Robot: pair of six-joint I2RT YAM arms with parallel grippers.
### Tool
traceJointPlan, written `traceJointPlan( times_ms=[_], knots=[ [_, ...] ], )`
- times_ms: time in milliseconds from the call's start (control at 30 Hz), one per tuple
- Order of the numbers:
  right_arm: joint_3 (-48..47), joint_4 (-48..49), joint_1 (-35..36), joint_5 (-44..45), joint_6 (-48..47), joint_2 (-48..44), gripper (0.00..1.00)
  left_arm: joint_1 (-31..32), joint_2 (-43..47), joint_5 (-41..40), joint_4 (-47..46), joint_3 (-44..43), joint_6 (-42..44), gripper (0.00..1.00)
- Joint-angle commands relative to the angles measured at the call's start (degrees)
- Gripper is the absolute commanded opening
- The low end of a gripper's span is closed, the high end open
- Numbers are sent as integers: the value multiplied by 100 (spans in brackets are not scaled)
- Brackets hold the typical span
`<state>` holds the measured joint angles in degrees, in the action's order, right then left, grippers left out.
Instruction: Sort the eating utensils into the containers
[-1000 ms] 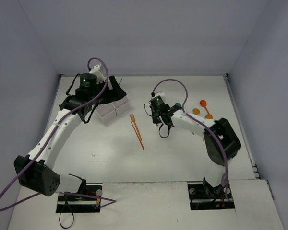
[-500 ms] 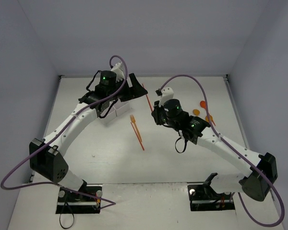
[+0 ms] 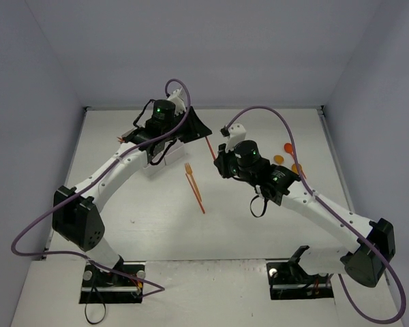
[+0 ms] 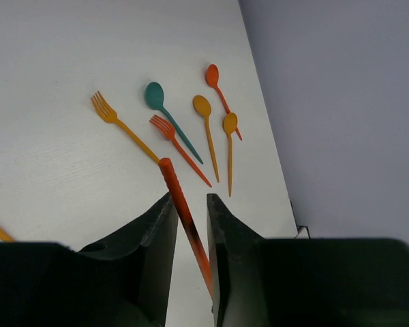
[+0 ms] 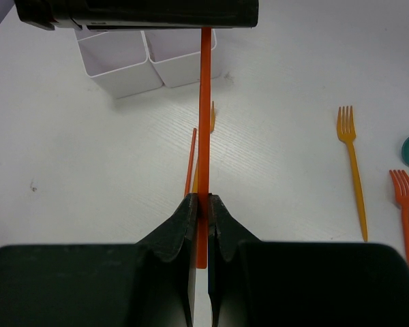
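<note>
**A:** What does the right gripper have?

**B:** Its fingers are pressed tight on an orange-red utensil, pinching the thin shaft a little above its near end. From there the shaft runs straight away from that wrist, up off the table, and into the left gripper.

**A:** Has the left one clamped it?

**B:** Not that the views show. Its jaws stand narrow on either side of the shaft. The shaft sits close beside one finger, and a slit of table shows between it and the other. The utensil's rounded tip pokes out beyond the fingertips.

**A:** Fork, knife or spoon?

**B:** That cannot be told, as only a plain shaft is visible.

**A:** Where is it relative to the containers?

**B:** From above it hangs in the air between the two wrists, just right of the white compartment tray and outside it. The left arm covers much of the tray in that view. The right wrist camera sees two open compartments behind the left gripper.

**A:** And the other pieces?

**B:** Under the held one, an orange fork and a thin red utensil lie side by side on the table. Further right is a loose group:
- a second orange fork
- a teal spoon
- a red fork
- an orange spoon
- a second orange spoon
- a red spoon

All of them lie on the table, well apart from the tray.
</note>
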<state>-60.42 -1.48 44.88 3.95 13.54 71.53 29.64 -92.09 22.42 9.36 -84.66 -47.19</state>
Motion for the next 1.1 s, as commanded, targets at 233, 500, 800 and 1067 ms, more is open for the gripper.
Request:
traceJointPlan(
  times_ms=[233, 500, 800, 1067],
  knots=[
    [-145, 413, -6, -68, -86, 126, 30, 40, 220, -378, -437, -324, 355, 0],
    [-41, 403, -137, 124, -98, 37, 71, -184, 167, -1945, 187, -834, 2091, 0],
    [306, 356, -323, 12, 9, -193, 73, -526, -565, -3968, -1063, -1416, 4571, 0],
    [303, 235, -353, -153, 39, -183, 74, -921, -1633, -4136, -1842, -2023, 5325, 0]
  ],
)
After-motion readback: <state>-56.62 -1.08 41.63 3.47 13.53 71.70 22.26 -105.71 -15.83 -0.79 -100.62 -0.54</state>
